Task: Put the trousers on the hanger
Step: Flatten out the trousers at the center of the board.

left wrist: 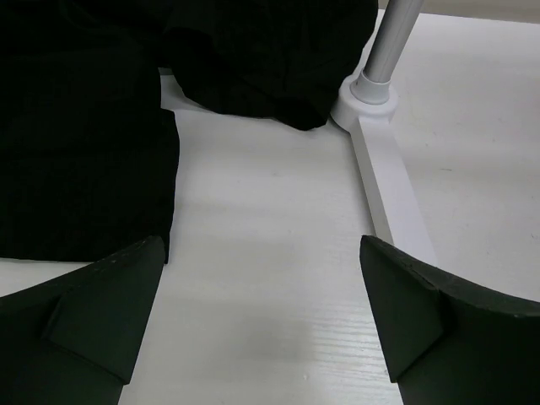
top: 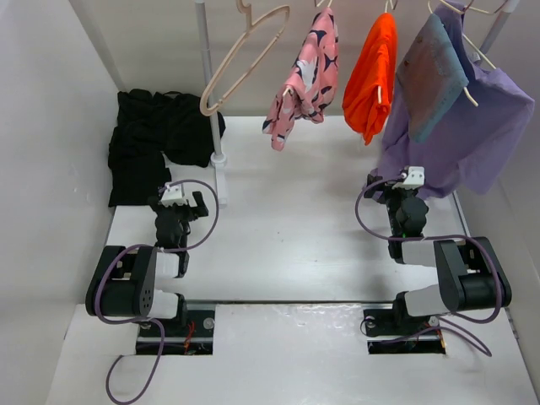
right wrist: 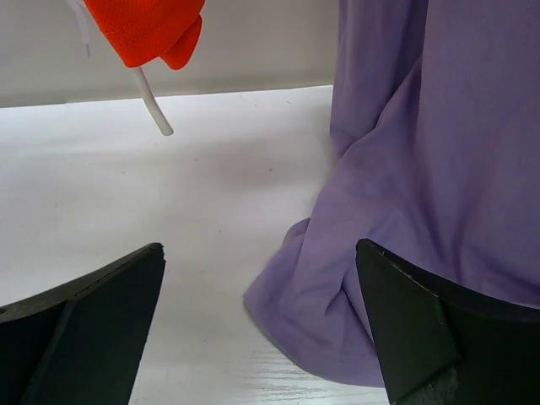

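Both my left end effector (left wrist: 257, 270) and right end effector (right wrist: 257, 270) gape wide, empty. Just ahead-left of the left one, the large plain black soft-fabric trousers (left wrist: 76, 152) lie heaped; I'd pinch an edge fold low, with the thin beige wooden hanger (top: 245, 55) up ahead.

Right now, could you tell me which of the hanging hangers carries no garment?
The beige hanger, farthest left; the others carry the pink garment, orange garment and purple garment.

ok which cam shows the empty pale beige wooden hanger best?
Top external: the pale beige wooden hanger shows nearly whole, upper left, hook clipped by the frame edge. Neither wrist view shows it.
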Action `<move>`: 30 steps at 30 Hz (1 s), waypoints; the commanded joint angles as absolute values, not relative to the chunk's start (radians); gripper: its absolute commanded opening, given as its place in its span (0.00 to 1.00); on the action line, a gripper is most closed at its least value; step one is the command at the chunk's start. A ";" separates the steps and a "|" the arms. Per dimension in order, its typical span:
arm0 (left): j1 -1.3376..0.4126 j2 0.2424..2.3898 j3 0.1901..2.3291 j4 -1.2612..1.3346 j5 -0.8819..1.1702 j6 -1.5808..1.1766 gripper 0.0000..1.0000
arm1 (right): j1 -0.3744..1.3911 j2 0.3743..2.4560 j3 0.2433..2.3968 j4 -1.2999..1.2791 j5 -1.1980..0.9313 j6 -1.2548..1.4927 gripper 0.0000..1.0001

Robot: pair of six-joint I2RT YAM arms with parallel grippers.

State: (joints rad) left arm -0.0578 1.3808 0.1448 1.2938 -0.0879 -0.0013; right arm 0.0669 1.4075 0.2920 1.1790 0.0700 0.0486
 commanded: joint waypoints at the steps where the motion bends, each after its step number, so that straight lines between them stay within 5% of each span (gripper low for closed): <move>1: -0.061 1.378 0.167 1.493 -0.092 -0.008 1.00 | 0.072 1.393 0.314 1.224 0.057 0.044 0.99; 4: -0.061 1.362 0.167 1.512 0.006 0.049 1.00 | 0.072 1.393 0.314 1.233 0.057 0.044 0.99; 9: -0.052 1.103 0.539 0.677 0.204 0.319 1.00 | 0.081 1.332 0.504 0.854 0.057 0.023 0.99; 14: -0.042 1.112 0.669 0.524 -0.286 0.353 1.00 | 0.120 1.371 0.738 0.418 0.029 -0.103 0.99; 17: -0.023 1.135 0.669 0.557 -0.479 0.304 1.00 | 0.167 1.345 0.727 0.417 0.106 -0.147 0.99; 21: 0.027 1.207 0.784 0.338 -0.431 0.117 1.00 | 0.265 1.335 0.727 0.417 0.301 -0.254 0.99; 24: 0.110 1.319 0.899 0.195 -0.176 0.069 1.00 | 0.324 1.384 0.771 0.417 0.402 -0.310 0.99; 30: 0.238 1.573 1.158 0.135 0.112 0.097 1.00 | 0.382 1.407 0.874 0.344 0.343 -0.328 0.99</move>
State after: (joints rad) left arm 0.1959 1.4952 1.0111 0.1806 -0.0490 0.1150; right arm 0.3679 1.4097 0.7876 0.3714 0.3431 -0.2947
